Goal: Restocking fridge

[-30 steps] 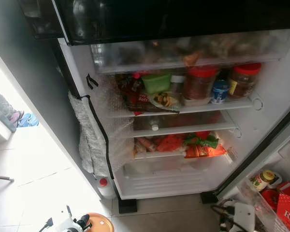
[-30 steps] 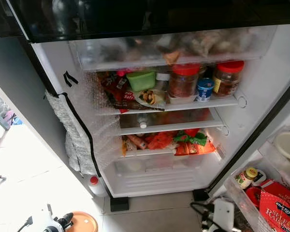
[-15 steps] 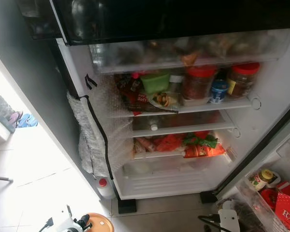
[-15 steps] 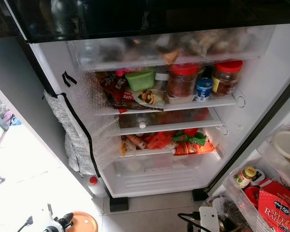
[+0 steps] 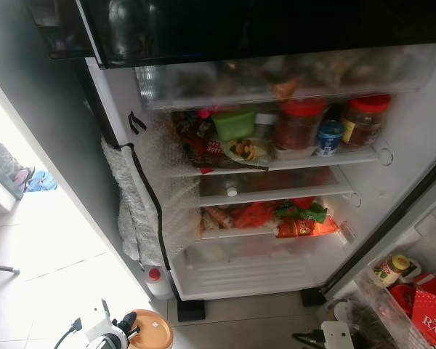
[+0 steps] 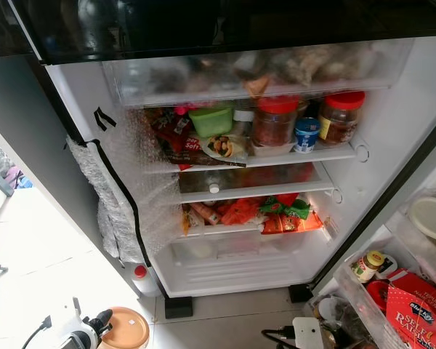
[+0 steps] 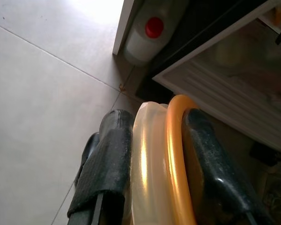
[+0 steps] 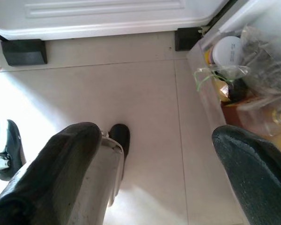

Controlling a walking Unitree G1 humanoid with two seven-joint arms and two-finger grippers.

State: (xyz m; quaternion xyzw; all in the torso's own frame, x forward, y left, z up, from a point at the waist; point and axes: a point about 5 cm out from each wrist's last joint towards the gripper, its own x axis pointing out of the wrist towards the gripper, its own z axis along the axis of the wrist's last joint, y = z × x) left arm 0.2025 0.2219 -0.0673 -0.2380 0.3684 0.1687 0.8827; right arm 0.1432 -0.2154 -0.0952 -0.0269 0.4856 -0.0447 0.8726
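Orange-lidded container (image 7: 154, 164) sat pinched between the left gripper (image 7: 152, 161)'s black fingers, low before the open fridge (image 5: 392, 182). The right gripper (image 8: 154, 168) hung spread over the floor tiles (image 8: 145, 98).

Inside the fridge (image 5: 414, 145), two red-lidded jars (image 5: 299, 123) are sitting on the top shelf beside one green tub (image 5: 234, 123) and one small blue cup (image 5: 329, 137), while one red-capped jug (image 5: 157, 282) is standing on the floor by the fridge's corner.
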